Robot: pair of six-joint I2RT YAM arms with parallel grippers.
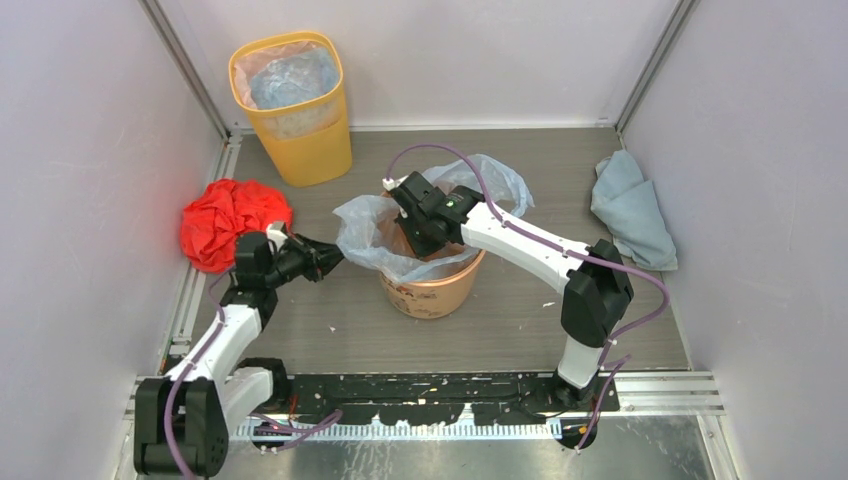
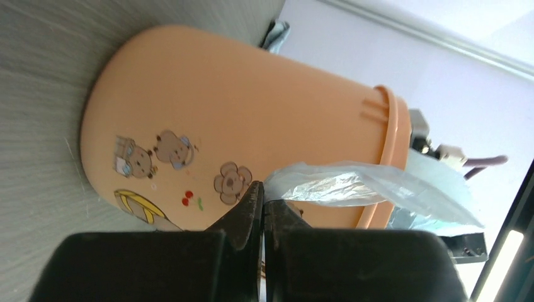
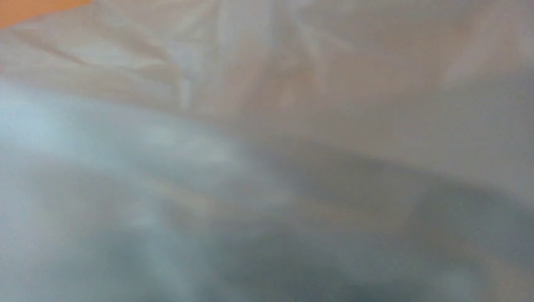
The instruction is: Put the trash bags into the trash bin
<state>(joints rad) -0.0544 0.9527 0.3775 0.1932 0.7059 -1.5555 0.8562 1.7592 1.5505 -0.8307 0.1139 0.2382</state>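
The round, tapered orange plastic trash bin (image 1: 432, 290) is sitting upright near the middle of the grey counter (image 1: 520, 320). A thin translucent pale-blue plastic trash bag (image 1: 360, 235) is lying partly inside it and is spilling over the rim on the left and at the back. The job therefore seems to be partway done: the bag is in the bin's mouth, but its loose edges are not yet seated.

The left gripper (image 1: 325, 258) is pinching the bag's left edge just outside the rim, its fingers pressed together on the film. The right gripper (image 1: 418, 238) is reaching down into the bin. Whether it is apart or together cannot be told, since its wrist view is showing only blurred plastic.

A crumpled red bundle (image 1: 228, 222) is lying against the left wall, close behind the left arm; it may be another bag waiting its turn. A taller yellow bin (image 1: 310, 150) is standing in the far left corner, and a blue-grey cloth (image 1: 632, 210) is lying by the right wall. Room is looking tight on the left and freer in front of the bin and to its right.
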